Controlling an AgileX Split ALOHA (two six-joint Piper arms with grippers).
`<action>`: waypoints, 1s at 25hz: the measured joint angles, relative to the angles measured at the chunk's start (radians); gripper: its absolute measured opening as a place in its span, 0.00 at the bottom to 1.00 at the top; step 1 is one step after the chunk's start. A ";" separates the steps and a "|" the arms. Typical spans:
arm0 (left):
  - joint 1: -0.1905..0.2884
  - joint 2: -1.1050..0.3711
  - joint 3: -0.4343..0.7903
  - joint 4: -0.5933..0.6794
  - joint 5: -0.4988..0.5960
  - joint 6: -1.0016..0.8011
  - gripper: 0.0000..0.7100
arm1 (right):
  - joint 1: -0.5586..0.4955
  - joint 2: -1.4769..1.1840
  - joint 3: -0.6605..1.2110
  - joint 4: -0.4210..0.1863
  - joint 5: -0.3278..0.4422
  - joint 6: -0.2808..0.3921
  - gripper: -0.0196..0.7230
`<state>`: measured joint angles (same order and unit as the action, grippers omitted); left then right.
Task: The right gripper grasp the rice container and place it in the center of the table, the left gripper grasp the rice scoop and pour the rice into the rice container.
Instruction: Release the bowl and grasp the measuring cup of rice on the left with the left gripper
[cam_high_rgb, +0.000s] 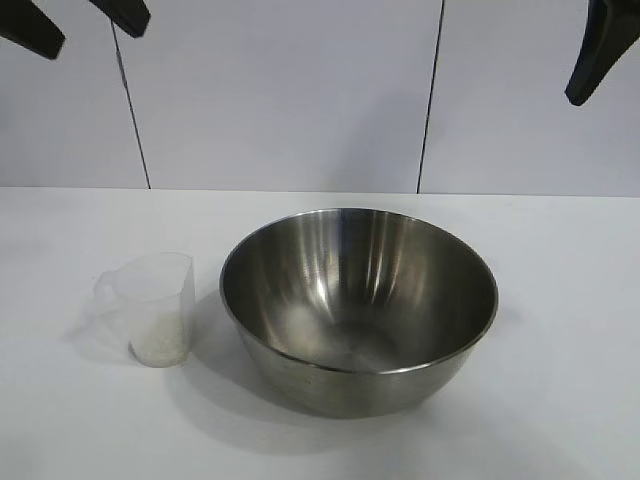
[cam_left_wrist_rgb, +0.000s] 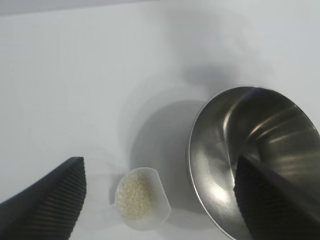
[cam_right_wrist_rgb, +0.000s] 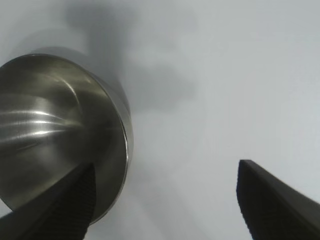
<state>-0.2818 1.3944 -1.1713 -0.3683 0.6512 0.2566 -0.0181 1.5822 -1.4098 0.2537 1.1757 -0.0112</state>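
Hanging wide open and empty, left claw (cam_left_wrist_rgb: 160, 200) and right claw (cam_right_wrist_rgb: 165, 200) are cropped by the frame edges.

1. We read this as a robot test bench: a plain white table (cam_high_rgb: 560, 400) before bare white wall panels (cam_high_rgb: 280, 100).
2. Black robot fingers (cam_high_rgb: 600, 50) hang in at one and eleven o'clock above kitchenware props.
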 joint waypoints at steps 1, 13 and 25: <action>0.000 -0.041 0.052 0.000 -0.067 0.008 0.83 | 0.000 0.000 0.000 0.007 0.000 -0.001 0.75; -0.028 -0.277 0.766 -0.013 -0.850 -0.024 0.83 | 0.000 0.000 0.000 0.043 0.000 -0.027 0.75; -0.128 -0.147 1.019 0.176 -1.331 -0.306 0.72 | 0.000 0.000 0.000 0.048 -0.015 -0.035 0.76</action>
<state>-0.4100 1.2473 -0.1526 -0.1928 -0.6802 -0.0497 -0.0181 1.5822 -1.4098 0.3015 1.1605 -0.0457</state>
